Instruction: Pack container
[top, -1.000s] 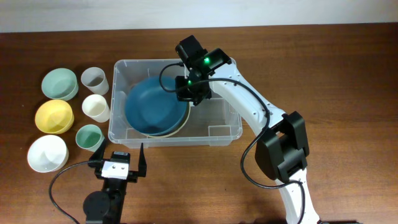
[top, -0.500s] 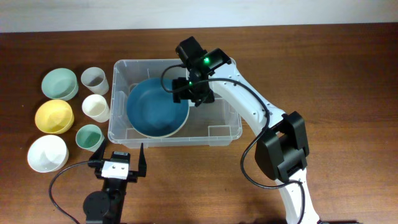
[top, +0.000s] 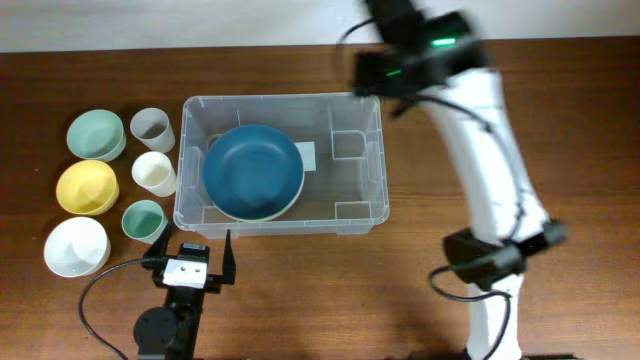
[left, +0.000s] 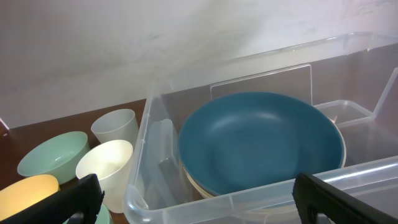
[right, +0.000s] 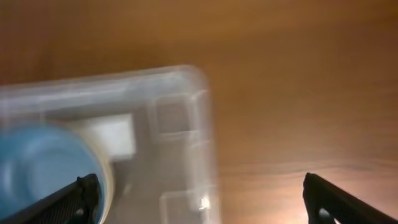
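The clear container (top: 345, 195) stands mid-table, with a blue plate (top: 253, 172) lying flat on a cream plate in its left half. My right gripper (top: 380, 70) hovers blurred above the container's far right corner. In the right wrist view it (right: 202, 205) is open wide with nothing between its fingers, above the container's right end (right: 186, 143). Just in front of the container's near wall rests my left gripper (top: 196, 242), also open and empty. The left wrist view looks over the rim (left: 261, 194) at the blue plate (left: 261, 140), and the gripper (left: 202, 202) is open there too.
Left of the container stand a green bowl (top: 96, 134), a yellow bowl (top: 87, 186), a white bowl (top: 76, 246), a clear cup (top: 152, 126), a cream cup (top: 155, 173) and a small green cup (top: 144, 220). Bare wood lies to the right.
The right gripper opened and let go of the blue plate, which settled flat on the cream plate. The right arm then rose and swung away to the back right. The left arm stayed still.
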